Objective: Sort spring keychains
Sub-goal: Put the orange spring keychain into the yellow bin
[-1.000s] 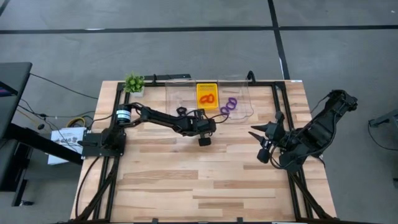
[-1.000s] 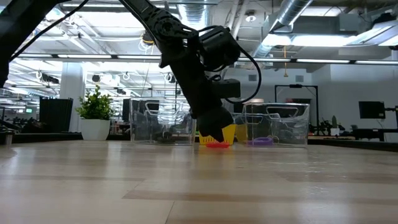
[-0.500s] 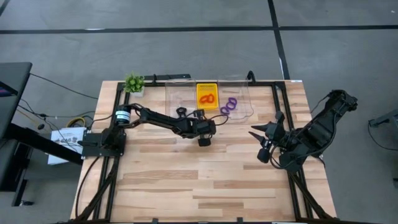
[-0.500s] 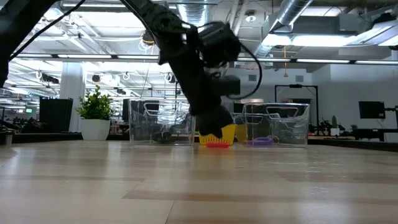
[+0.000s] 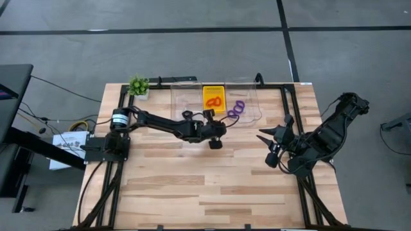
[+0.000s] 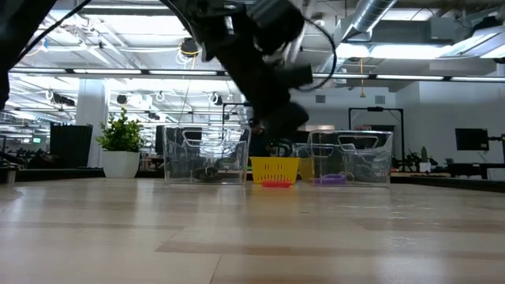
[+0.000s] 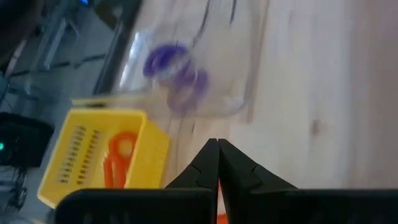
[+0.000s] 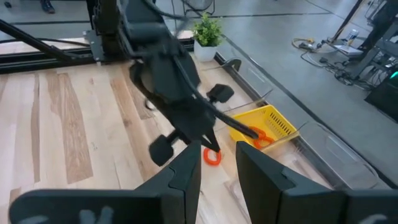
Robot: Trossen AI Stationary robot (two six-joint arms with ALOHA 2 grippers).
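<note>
1. One red-orange spring keychain (image 8: 211,157) lies on the table below the tips of the left gripper (image 8: 205,144). The claw is shut on nothing, above the wood table (image 5: 192,186) near mid-table.
2. The right gripper (image 5: 266,149) waits at the table's right side, well apart from the work. Its fingers are spread with nothing between them.
3. By my reading, the step in hand is picking up this loop for its colour group. That group is the yellow tray (image 5: 209,93), which already holds red-orange keychains (image 5: 215,102).
4. Once the loop is gripped, the next move likely calls for a short reach toward the far edge. The tips must clear the tray's near wall before the fingers part, so the loop drops inside.
5. The tray is flanked closely by two containers. The left clear container (image 5: 183,96) has black keychains (image 5: 187,114) at its near end. The right clear container (image 5: 253,96) holds purple keychains (image 5: 236,109).
6. A drift sideways could drop the loop into the wrong container, or knock a wall.
7. Farthest off, a small green plant (image 5: 139,85) stands at the back left corner, out of the way.
</note>
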